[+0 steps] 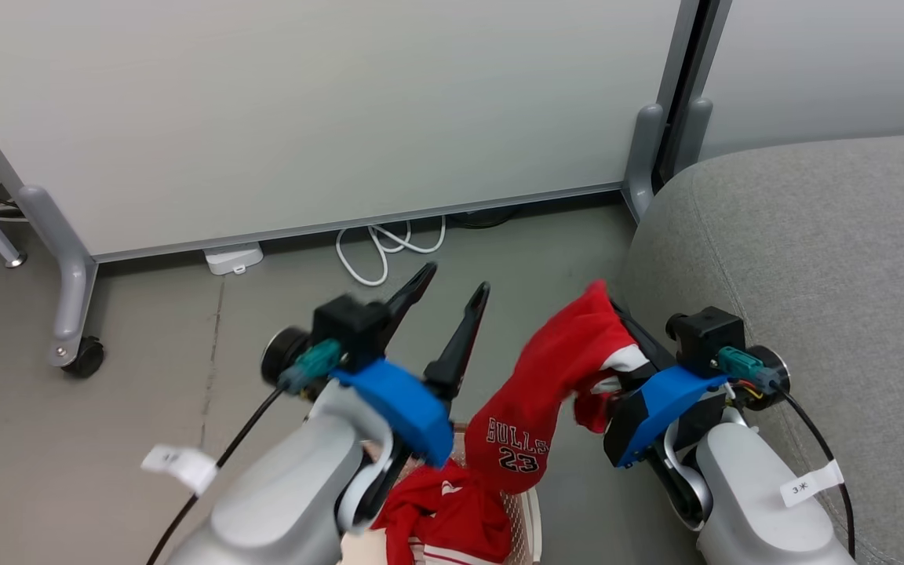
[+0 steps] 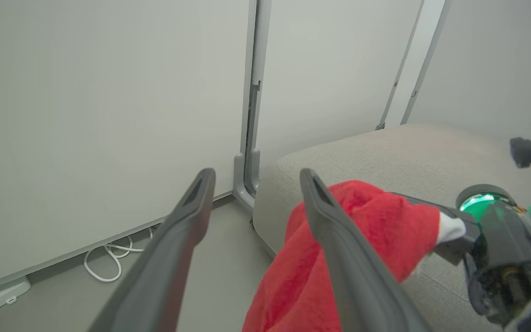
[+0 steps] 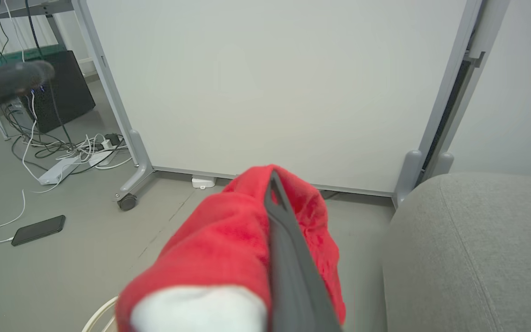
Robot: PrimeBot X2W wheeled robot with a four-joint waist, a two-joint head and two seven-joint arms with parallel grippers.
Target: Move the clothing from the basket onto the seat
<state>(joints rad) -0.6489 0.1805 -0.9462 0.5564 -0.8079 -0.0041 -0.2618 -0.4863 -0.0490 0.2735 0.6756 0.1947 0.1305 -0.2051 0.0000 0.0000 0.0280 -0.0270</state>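
Grey floor and a white partition (image 1: 342,118) backed the head view, where the left jaws stood spread and empty and the right jaws were closed on the lettered garment (image 1: 534,384), raised just beside the seat (image 1: 813,275), its lower end down at the basket (image 1: 529,514) on the second garment (image 1: 444,510). The left wrist view showed this red cloth in front of the seat. From the right wrist view it was bunched over one finger (image 3: 288,258), so I judged it could slip off early, or its tail could drag the other piece out.
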